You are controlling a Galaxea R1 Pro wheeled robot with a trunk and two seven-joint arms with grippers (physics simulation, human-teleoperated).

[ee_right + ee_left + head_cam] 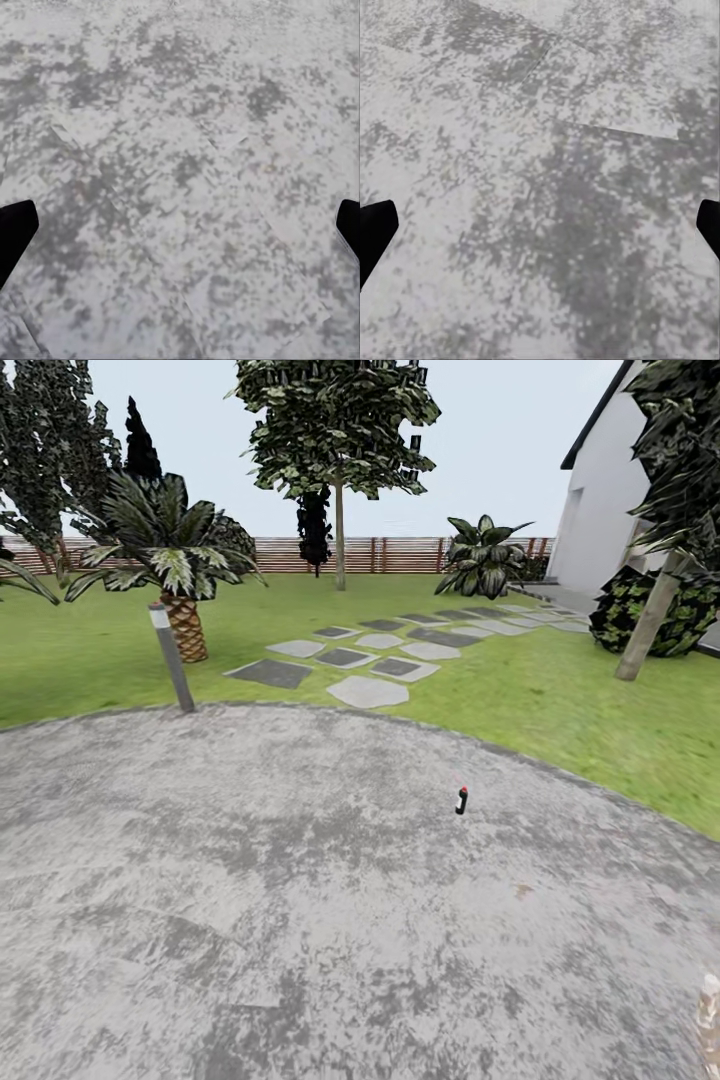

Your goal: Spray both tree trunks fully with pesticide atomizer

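Observation:
The pesticide atomizer [461,800] is a small dark bottle with a red top, standing upright on the grey stone paving [250,880] right of centre, some way ahead of me. A tall tree with a leaning grey-beige trunk [648,622] stands on the lawn at the right. Another tall tree [340,535] rises by the far fence. In the left wrist view my left gripper [540,232] is open over bare paving, with black fingertips [373,229] at the picture's edges. My right gripper [180,232] is open the same way over paving.
A grey bollard post [172,657] stands at the paving's far left edge, with a short palm [183,622] behind it. Stepping stones [368,690] cross the lawn toward a white house [600,510]. A slat fence [400,555] closes the back. A pale mottled object [710,1020] shows at the lower right edge.

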